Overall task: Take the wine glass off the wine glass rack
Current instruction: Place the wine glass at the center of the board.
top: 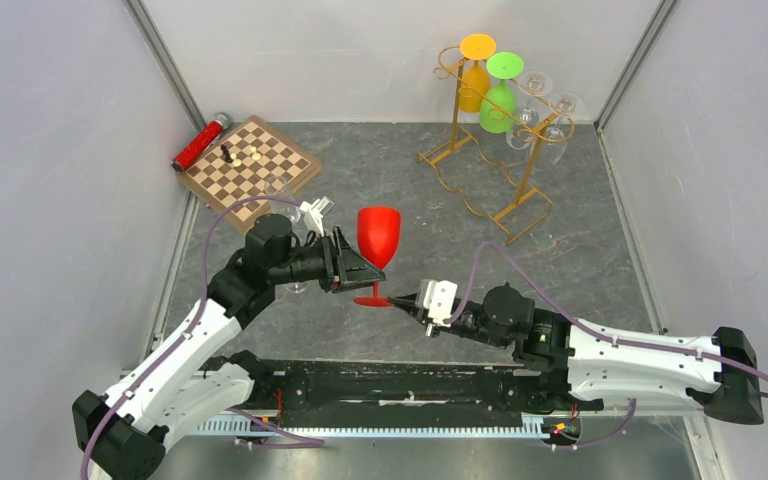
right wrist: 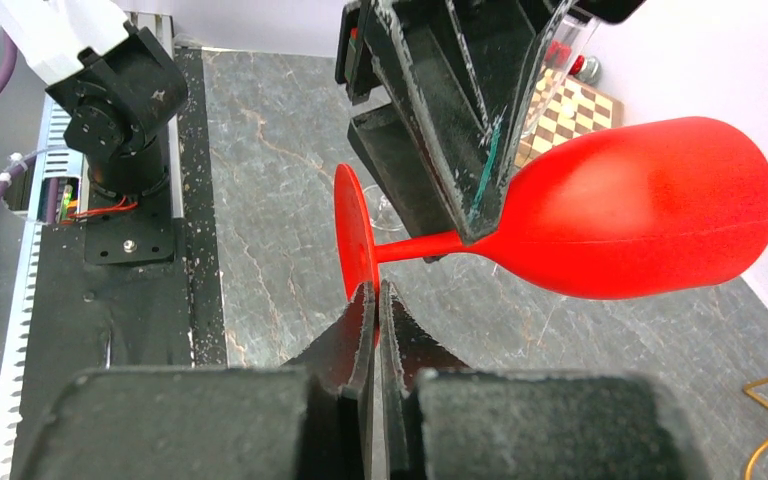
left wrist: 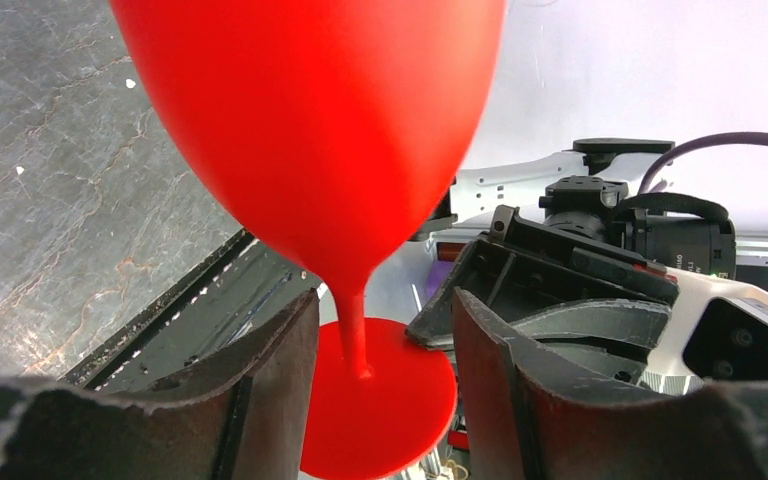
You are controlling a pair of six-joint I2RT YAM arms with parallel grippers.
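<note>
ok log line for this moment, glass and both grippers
red wine glass: on its side, off the rack | right gripper: shut on its foot rim | left gripper: open around the stem

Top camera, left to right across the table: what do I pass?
Red cylindrical tube → wooden chessboard → red wine glass → orange hanging glass → green hanging glass → clear hanging glasses.

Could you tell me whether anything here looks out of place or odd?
The red wine glass is held on its side away from the wine glass rack, its foot's rim pinched by the shut right gripper while the left gripper straddles its stem, open. Nothing looks spilled or broken.
</note>
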